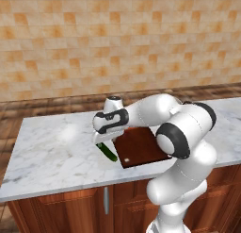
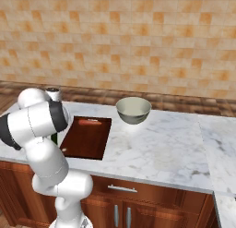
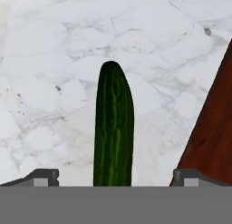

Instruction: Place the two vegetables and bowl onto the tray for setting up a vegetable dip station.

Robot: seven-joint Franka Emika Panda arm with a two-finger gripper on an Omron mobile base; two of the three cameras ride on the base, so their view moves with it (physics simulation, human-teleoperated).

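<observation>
Open claw (image 3: 115, 175) astride cucumber (image 3: 113, 128) beside tray (image 3: 213, 137)

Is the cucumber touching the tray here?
Apart. The hand view shows a strip of bare marble between the cucumber and the tray edge along the cucumber's visible length.

My arm (image 1: 181, 147) is glossy white with rounded, bulbous links and black bands at the joints. The hand (image 1: 109, 121) carries a black collar round a white housing, and the two finger tips (image 3: 45, 177) are small, dark grey and blocky.
</observation>
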